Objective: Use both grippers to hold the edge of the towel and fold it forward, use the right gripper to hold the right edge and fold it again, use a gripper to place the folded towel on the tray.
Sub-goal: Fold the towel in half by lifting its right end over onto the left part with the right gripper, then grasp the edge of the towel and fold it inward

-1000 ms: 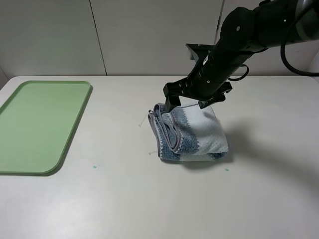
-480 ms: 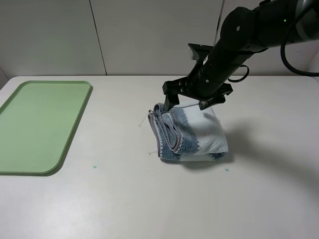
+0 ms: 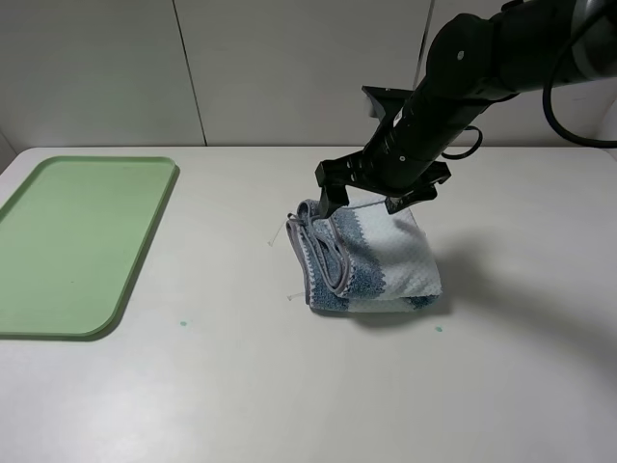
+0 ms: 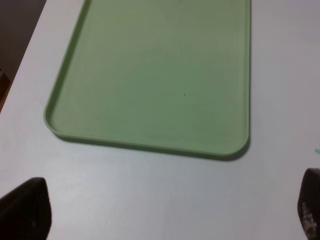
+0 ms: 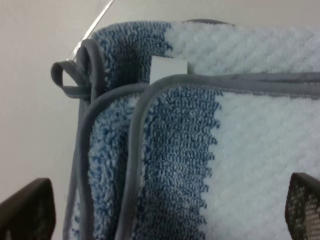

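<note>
Right of the tray, well apart from it, the towel is found on the white table. It is folded into a compact bundle, with no part of it on the tray. Blue and pale stripes are seen on the upper face. The stacked layers are exposed along the side turned toward the tray, where the edge of the towel is traced as thin grey piping. In the right wrist view a small grey hanging loop and a white label are noted at one corner of the bundle.

The right tool is held over the end of the towel that lies farthest from the camera. Its jaws are spread wide and nothing is gripped between them. The two dark fingertips are seen on either side of the cloth in the wrist view. Whether either tip touches the fabric cannot be told.

The left tool is not seen in the high view. In its own wrist view its fingertips are set far apart, with only bare table between them, so nothing is held. The tray is seen just beyond them, lying flat and carrying nothing.

Two small green specks are recorded on the table, one near the tray's right side and one past the towel.
</note>
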Controlling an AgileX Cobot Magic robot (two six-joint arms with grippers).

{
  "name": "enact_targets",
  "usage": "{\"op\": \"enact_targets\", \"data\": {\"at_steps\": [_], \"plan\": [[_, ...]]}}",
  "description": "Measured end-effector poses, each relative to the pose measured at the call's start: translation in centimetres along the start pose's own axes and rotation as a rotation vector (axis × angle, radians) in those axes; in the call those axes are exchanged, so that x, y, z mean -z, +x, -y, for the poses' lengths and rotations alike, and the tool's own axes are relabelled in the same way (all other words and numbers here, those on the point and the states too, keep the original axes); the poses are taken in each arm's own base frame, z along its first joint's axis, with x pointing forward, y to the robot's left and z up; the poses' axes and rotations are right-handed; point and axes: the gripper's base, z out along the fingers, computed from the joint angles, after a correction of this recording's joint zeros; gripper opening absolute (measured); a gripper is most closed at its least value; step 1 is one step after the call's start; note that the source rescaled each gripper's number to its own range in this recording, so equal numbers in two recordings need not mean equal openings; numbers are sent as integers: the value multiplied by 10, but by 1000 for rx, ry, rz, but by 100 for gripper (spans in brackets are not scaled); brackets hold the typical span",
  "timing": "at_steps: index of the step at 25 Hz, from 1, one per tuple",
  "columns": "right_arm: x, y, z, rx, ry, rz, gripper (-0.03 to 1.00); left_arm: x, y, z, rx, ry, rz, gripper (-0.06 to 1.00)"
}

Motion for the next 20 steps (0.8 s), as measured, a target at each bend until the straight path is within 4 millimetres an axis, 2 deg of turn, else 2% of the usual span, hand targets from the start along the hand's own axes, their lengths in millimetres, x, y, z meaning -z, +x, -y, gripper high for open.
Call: {"op": "enact_targets", "data": {"at_steps": [7,13,20], "plan": [[0,2,0,7,3,-23,100,0,0,0,0,0,0,99],[1,7,2,87,19,-80,100,0,0,0,0,0,0,99],[34,7,1,172,52,-64,100,0,0,0,0,0,0,99]]}}
